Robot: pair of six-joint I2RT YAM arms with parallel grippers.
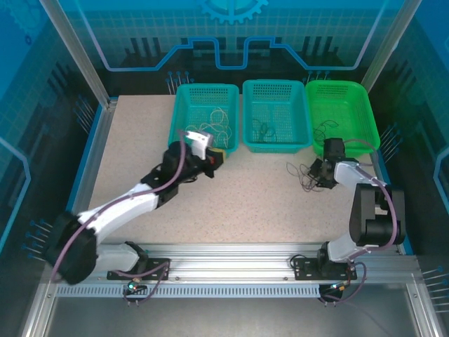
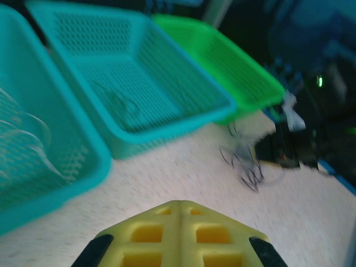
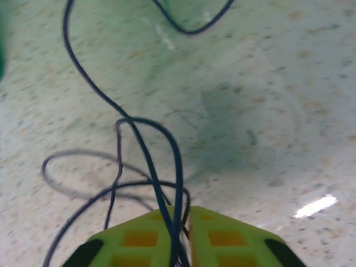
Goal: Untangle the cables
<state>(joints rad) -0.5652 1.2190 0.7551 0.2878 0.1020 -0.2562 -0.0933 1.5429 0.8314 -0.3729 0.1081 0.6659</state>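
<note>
Looks like the pulling-apart step — closing on one dark strand of the cables (image 3: 179,172) with the right gripper (image 3: 179,214), jaws nearly shut around it, low over the bench (image 1: 245,203), the rest of the knot looped just ahead, near the green basket (image 1: 361,105). Hovering beside the left teal basket (image 1: 207,87) with the left gripper (image 2: 179,208), jaws pressed together on nothing. Next, probably: draw that strand slowly away from the loops — and bring the left across to pin them.

Overhead view down onto the table (image 1: 231,196) — wrist views low, dark cables (image 3: 178,189) common to all
</note>
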